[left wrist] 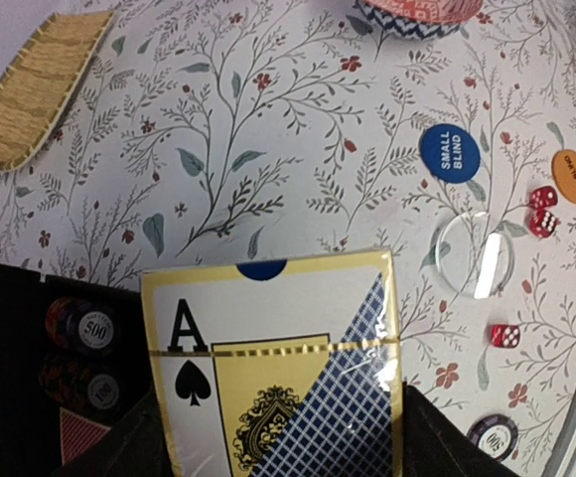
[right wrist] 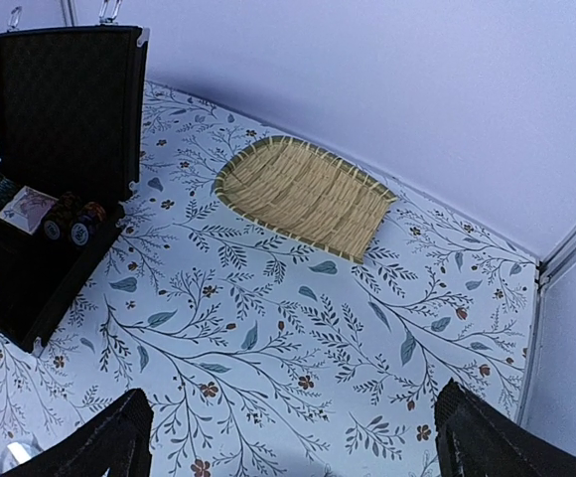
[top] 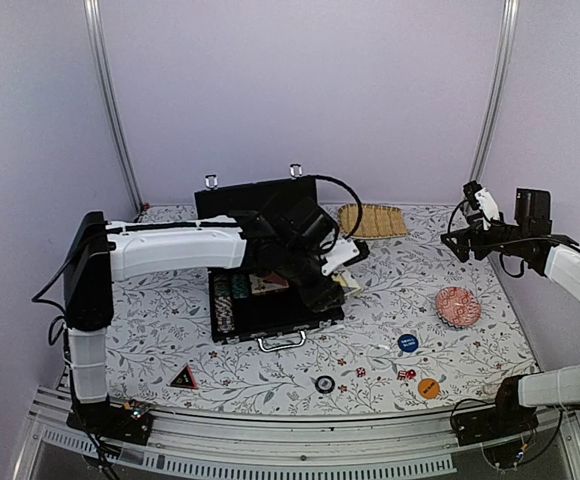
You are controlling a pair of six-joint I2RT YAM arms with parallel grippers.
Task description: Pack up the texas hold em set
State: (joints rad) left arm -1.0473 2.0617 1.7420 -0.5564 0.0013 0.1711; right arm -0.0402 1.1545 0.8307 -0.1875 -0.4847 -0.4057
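The left hand point(top: 327, 273) holds a wrapped card deck point(left wrist: 278, 373), ace of spades showing, over the right end of the open black briefcase point(top: 270, 305), just beside its chip rows point(left wrist: 81, 333). On the table point(top: 160, 330) beyond lie a blue Small Blind disc point(left wrist: 448, 154), an orange disc point(left wrist: 573, 175), red dice point(left wrist: 541, 211), a clear disc point(left wrist: 475, 256) and a loose chip point(left wrist: 492, 434). The woven mat point(top: 373, 220) and red dish point(top: 458, 306) sit farther off. The right hand point(top: 462, 238) hangs wide and empty, well apart.

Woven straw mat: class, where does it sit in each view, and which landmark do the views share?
Top external: woven straw mat at the back, right of centre.
Left wrist: top left corner.
Right wrist: upper middle.
Shared landmark: the open black rectangular briefcase.
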